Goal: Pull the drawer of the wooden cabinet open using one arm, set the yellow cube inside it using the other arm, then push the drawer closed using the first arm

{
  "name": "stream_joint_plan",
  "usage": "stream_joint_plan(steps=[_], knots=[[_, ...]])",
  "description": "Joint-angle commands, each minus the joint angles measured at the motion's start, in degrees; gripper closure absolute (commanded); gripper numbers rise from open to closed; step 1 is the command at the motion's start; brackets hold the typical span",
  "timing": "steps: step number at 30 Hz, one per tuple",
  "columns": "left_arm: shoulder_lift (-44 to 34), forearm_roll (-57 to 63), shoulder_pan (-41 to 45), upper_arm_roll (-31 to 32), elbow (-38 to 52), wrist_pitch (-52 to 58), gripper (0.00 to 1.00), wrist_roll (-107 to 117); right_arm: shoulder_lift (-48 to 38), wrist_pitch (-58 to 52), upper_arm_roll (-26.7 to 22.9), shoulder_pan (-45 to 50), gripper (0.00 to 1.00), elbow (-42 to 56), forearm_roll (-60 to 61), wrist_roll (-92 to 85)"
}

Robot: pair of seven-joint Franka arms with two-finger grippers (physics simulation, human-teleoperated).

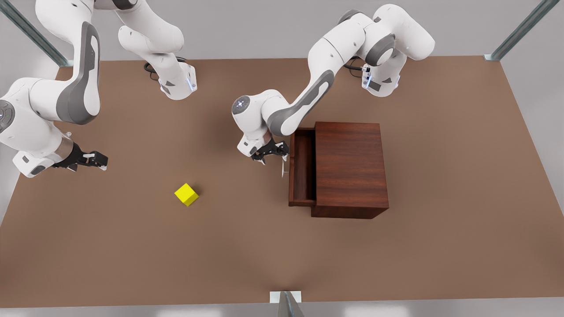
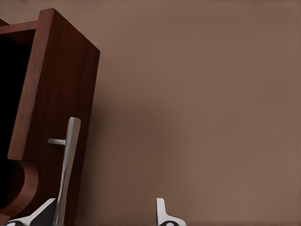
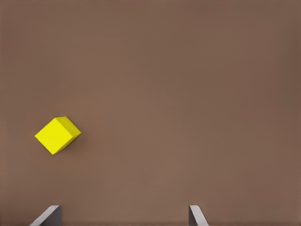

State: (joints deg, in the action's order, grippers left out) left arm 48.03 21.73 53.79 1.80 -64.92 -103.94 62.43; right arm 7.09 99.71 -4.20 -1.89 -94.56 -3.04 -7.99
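Observation:
The wooden cabinet [image 1: 350, 167] stands right of the table's middle, and its drawer [image 1: 302, 169] is pulled partly out toward the front view's left. My left gripper [image 1: 274, 153] hovers open just off the drawer front [image 2: 56, 117]. The silver handle [image 2: 68, 160] runs close along one fingertip [image 2: 46, 212], inside the gap, and nothing is clamped. The yellow cube [image 1: 186, 194] lies on the table left of centre. My right gripper [image 1: 98, 160] hangs open at the front view's left, well short of the cube [image 3: 57, 135], its fingertips [image 3: 48, 214] spread wide.
Both arm bases [image 1: 176, 83] sit along the table's back edge. Metal frame posts [image 1: 515, 33] rise at the back corners, and a small bracket [image 1: 285, 298] marks the front edge. Bare brown tabletop [image 1: 246, 246] lies between cube and cabinet.

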Motion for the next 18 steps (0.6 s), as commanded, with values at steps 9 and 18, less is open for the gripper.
stream_joint_plan(steps=[9, 18], knots=[[2.2, 0.2, 0.5, 0.0, 3.0, -0.1, 0.00, -2.0, -0.1, 0.0, 0.0, 0.0, 0.00, 0.1, 0.0, 0.0], [2.7, 0.2, 1.8, -0.2, 4.2, 0.5, 0.00, -1.4, -0.1, 0.0, 0.0, 0.0, 0.00, 0.3, 0.0, 0.0]])
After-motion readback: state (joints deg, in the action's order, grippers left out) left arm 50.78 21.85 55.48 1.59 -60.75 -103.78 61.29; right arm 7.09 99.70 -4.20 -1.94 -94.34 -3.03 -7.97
